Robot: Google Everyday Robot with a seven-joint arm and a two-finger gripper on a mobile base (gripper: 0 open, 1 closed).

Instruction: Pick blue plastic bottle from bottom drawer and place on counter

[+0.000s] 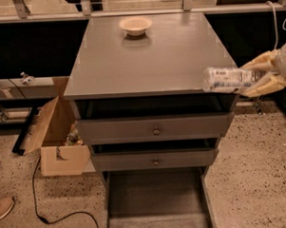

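Note:
The blue plastic bottle (225,79) lies sideways in my gripper (255,76), base end pointing left. It hangs in the air at the counter's right front corner, about level with the top's edge. The gripper's tan fingers (260,62) are shut on the bottle from the right. The counter (145,58) is the flat grey top of the cabinet. The bottom drawer (156,201) is pulled out below and looks empty.
A shallow cream bowl (136,25) sits at the back middle of the counter. Two upper drawers with round knobs (156,131) stand slightly ajar. An open cardboard box (56,134) and a black cable (47,205) lie on the floor to the left.

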